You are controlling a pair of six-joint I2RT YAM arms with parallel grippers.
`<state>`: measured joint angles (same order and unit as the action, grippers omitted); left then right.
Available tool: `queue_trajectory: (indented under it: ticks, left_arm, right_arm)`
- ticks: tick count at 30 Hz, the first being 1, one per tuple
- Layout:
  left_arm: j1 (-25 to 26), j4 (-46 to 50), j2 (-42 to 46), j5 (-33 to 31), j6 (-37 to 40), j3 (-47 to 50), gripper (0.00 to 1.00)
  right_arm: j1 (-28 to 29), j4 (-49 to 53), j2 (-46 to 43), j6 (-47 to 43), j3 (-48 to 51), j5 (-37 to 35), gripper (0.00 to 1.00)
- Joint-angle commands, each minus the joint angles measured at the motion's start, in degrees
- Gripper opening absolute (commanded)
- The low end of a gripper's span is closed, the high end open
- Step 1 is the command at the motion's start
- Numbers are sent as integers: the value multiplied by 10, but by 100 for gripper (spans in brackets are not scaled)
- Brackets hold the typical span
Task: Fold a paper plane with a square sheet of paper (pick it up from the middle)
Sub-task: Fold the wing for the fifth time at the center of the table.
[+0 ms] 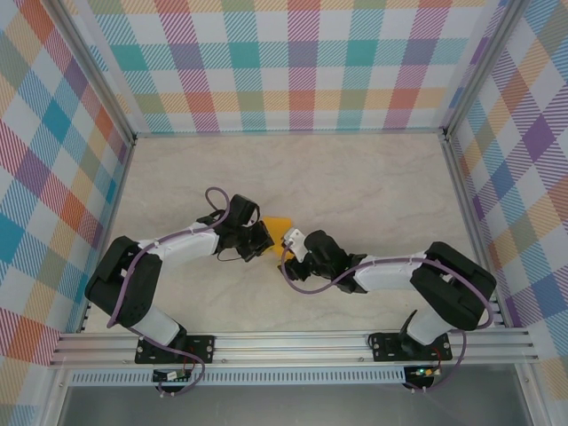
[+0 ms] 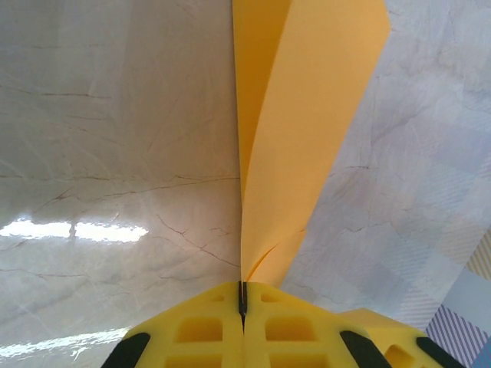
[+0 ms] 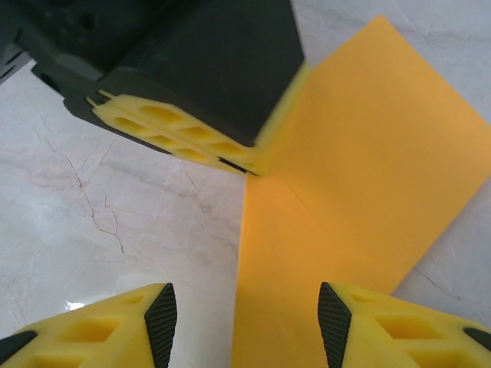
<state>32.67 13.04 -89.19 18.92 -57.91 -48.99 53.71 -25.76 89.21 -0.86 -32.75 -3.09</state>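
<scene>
The square sheet of paper (image 2: 307, 115) is plain orange-yellow and bent along a centre crease, so two layers rise from my left gripper (image 2: 242, 295). That gripper is shut, pinching the sheet's edge. In the top view the sheet (image 1: 280, 225) peeks out between the two grippers at mid-table. From the right wrist the sheet (image 3: 360, 176) spreads wide, with a faint diagonal crease. The left gripper (image 3: 249, 163) nips its left edge there. My right gripper (image 3: 247, 326) is open. The sheet's near part lies in its gap, against neither pad (image 3: 161, 322). In the top view the left gripper (image 1: 264, 238) faces the right gripper (image 1: 289, 250).
The marble-patterned tabletop (image 1: 355, 177) stretches behind and beside both arms. Checked walls (image 1: 284, 62) close off the back and both sides. An aluminium rail (image 1: 293, 342) carrying the arm bases runs along the near edge.
</scene>
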Motion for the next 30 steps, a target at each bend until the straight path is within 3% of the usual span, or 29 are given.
queue_trajectory:
  ticks: [1,10,21,30]
  left_arm:
    - [14,19,-6,-4,-11,-21,3]
    - [16,24,-2,-9,-13,-23,4]
    - [16,24,2,-15,-18,-21,4]
    - [16,24,4,-14,-18,-22,4]
  right_arm:
    - [12,-52,29,-43,-2,-24,54]
    - [33,-99,97,-70,-23,-88,41]
    - [34,-129,94,-52,-21,-146,37]
    - [34,-136,111,-29,-34,-146,29]
